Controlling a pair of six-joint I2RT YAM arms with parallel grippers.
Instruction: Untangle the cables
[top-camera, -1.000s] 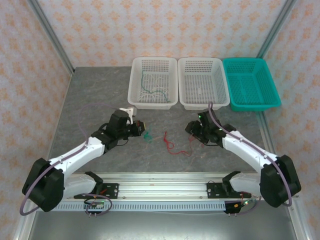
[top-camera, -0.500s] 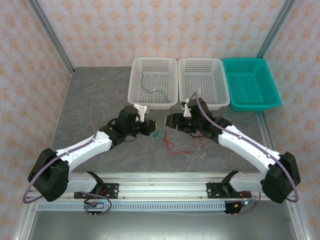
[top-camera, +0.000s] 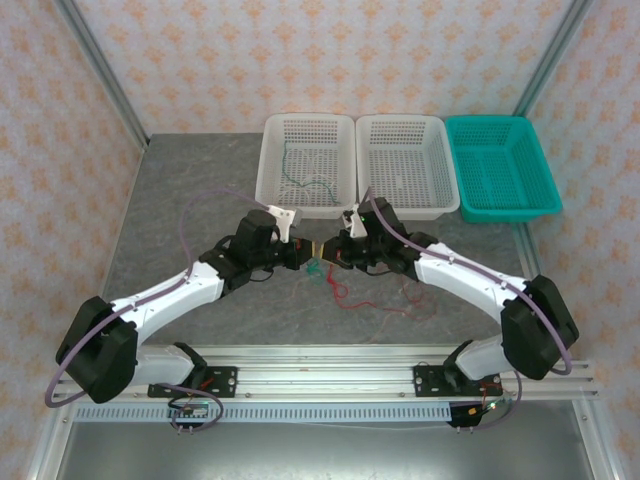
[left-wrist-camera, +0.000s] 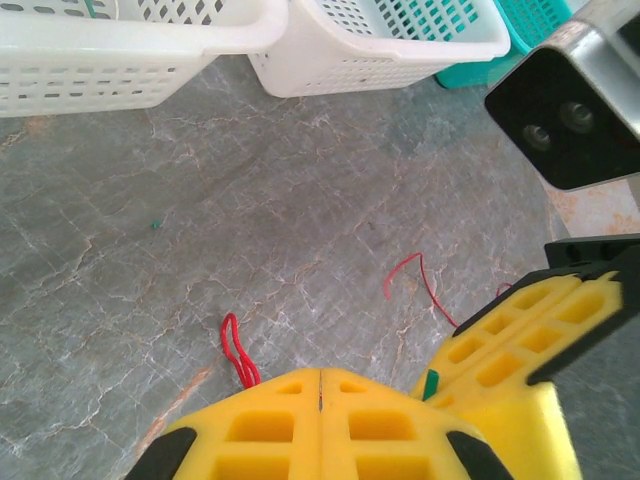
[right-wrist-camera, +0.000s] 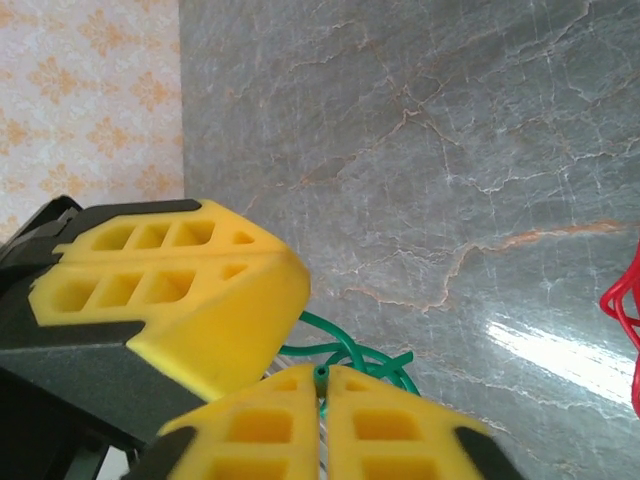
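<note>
The right gripper (right-wrist-camera: 320, 385) has its jaws clamped on the cut end of the green cable (right-wrist-camera: 350, 352), which sticks up out of the seam between the pads. The left gripper (left-wrist-camera: 320, 385) has its jaws pressed together; whether they pinch anything I cannot tell. The two grippers meet tip to tip, just in front of the near right corner of the left basket (top-camera: 305, 208). The green cable is bunched in small loops between them, with no clear long axis. The red cable (top-camera: 341, 291) starts just beside the tips and trails away from the left basket toward the near right, kinked and looped, flat on the table (top-camera: 180, 200). A second green cable (top-camera: 300, 183) lies inside the left basket. The table is grey and marbled like stone. The walls (top-camera: 300, 60) carry pale paper with orange flowers.
</note>
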